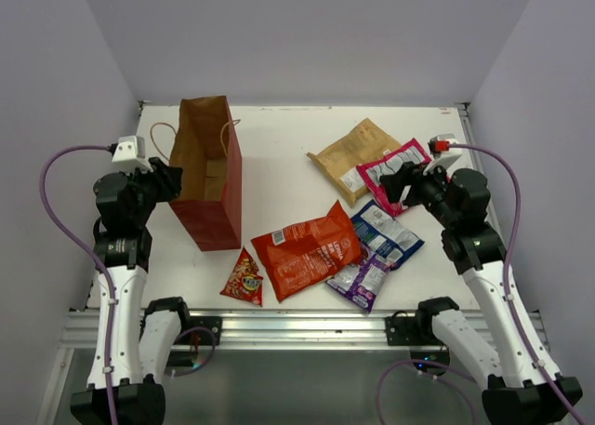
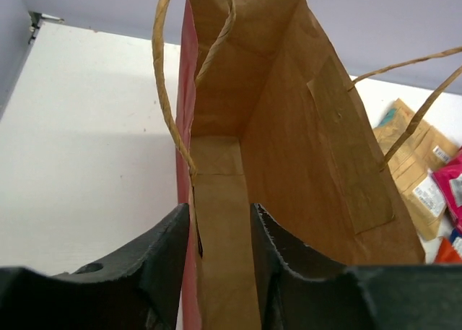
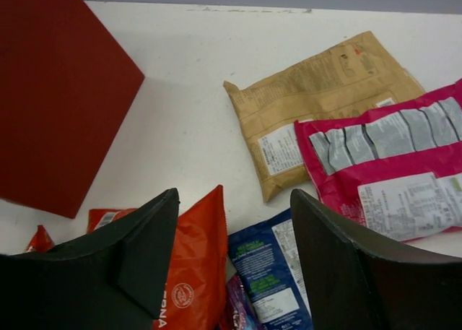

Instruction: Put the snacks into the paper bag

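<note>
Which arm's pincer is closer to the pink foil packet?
Right. The right pincer hangs close beside the flat pink-magenta foil packet; the left pincer is across the table at the rim of the tall red paper bag.

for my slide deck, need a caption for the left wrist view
Left fingers astride the near edge of the open paper bag, nothing inside yet, tan packet and pink packet beyond.

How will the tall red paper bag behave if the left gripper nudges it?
The tall red paper bag stands upright, narrow-based and apparently empty, so it would probably slide or tip easily. Its thin kraft walls look creased, so likely to flex rather than resist. The left gripper straddling one wall may steady it.
</note>
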Controlling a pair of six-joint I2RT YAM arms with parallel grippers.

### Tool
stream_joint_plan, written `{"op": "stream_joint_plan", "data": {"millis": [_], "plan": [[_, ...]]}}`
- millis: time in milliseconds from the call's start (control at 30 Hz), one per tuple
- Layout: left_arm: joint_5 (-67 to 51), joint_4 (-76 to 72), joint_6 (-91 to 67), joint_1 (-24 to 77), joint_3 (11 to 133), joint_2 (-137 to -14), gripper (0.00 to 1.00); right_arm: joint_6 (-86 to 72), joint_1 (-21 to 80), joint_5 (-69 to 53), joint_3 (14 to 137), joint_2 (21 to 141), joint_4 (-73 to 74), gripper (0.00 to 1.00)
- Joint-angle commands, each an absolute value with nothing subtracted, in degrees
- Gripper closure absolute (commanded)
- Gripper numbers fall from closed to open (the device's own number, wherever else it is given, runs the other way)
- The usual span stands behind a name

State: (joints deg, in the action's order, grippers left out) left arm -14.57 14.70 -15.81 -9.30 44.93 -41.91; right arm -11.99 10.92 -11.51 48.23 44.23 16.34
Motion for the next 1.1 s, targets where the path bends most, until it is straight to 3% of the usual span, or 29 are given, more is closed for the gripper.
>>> {"op": "stream_joint_plan", "data": {"millis": [0,33,133,233,567,1067], "plan": [[-15.73,14.42,-15.91,-9.14,47.64,-42.63,0.63,-13.26,11.07,-18.09,46.68,45.87,11.80,0.33],[-15.91,14.50,-15.82,-9.14,47.72,-43.06,0.74,-13.71,11.16,-22.63,45.97,46.92,10.47,0.27],[-15.91,14.50,-15.56,-9.14,47.99,-43.50,0.91,-17.57,12.30,-28.54,42.64,48.69,3.27,0.28],[-15.73,14.50,-15.38,-9.14,47.99,-43.42,0.96,-20.21,17.82,-27.78,40.08,51.32,-3.24,0.29],[-15.03,14.94,-14.50,-9.05,47.99,-43.33,1.00,-20.04,50.59,-12.67,43.67,71.26,-10.80,0.36],[-14.42,15.03,-13.80,-8.35,47.55,-42.45,1.00,-18.81,63.89,-7.20,53.78,91.21,-13.09,0.37]]}}
